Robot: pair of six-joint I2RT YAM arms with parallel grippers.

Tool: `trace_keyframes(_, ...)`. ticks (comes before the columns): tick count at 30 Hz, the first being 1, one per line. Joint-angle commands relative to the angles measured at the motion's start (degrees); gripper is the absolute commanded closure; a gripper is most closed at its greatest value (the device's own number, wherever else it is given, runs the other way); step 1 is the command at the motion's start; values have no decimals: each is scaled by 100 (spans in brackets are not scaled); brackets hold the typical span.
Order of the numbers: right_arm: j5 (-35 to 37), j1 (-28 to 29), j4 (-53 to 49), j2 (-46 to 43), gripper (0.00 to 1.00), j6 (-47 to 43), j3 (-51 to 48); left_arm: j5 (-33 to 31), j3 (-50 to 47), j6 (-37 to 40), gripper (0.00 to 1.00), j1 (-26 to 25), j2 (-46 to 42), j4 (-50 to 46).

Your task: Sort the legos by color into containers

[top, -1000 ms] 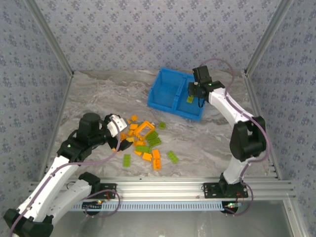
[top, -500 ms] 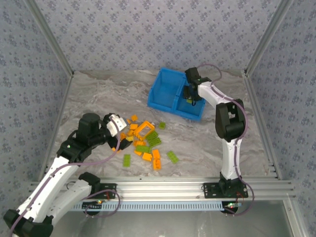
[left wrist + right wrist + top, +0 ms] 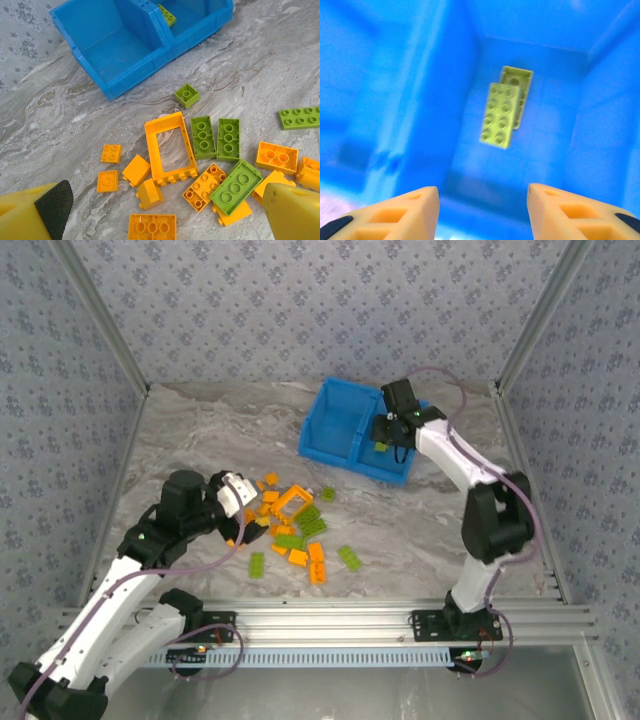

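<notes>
While most bricks lie loose, progress: early; just two small lime green plastic studded bricks (image 3: 496,117) sit in the bright blue plastic two-compartment bin (image 3: 318,445), both in its right compt.
Left compt (image 3: 107,45): looks empty, no orange sorted yet.
To do: bright orange plastic studded bricks (image 3: 205,187) and loose green bricks (image 3: 202,136) lie mixed in one pile on the grey marbled tabletop (image 3: 200,430), near the bin but apart from it.
Right gripper (image 3: 482,210): above the right compt, fingers apart, nothing btwn them.
Left gripper (image 3: 167,210): well above the pile, jaws wide, empty, touching no brick as far as seen.
Hard to tell: whether the upper green brick rests on the lower one or is in mid-air; right wrist view is blurred.
Cut off: pile runs past the bottom and right edges of the left wrist view, so no exact count.
Hidden: in the top view the right gripper covers part of the right compt.
</notes>
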Motion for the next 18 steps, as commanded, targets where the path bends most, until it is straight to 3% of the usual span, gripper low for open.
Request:
trace_keyframes(1,102,497,341,-921,47,-216,-881,-118,-99,-275,1,-40,146,415)
trace_keyframes(4,-73,944,853,-1876,41,-176,-1944,-446,75,-1149,1,-80,653,578)
trace_keyframes(7,-370,1334,1272,-2633,26,-117,-2581,-804,822,-1801,1,-399,1572,36)
trace_keyframes(13,-302,1631,1280,-3339,0,-313,-2875,-1071,2200,-2657,1,-942,4026,-832)
trace_keyframes(18,90,1553,603,-3377,0,-435,-2591,-1134,2666,-2872,3,-1007,5464,-467)
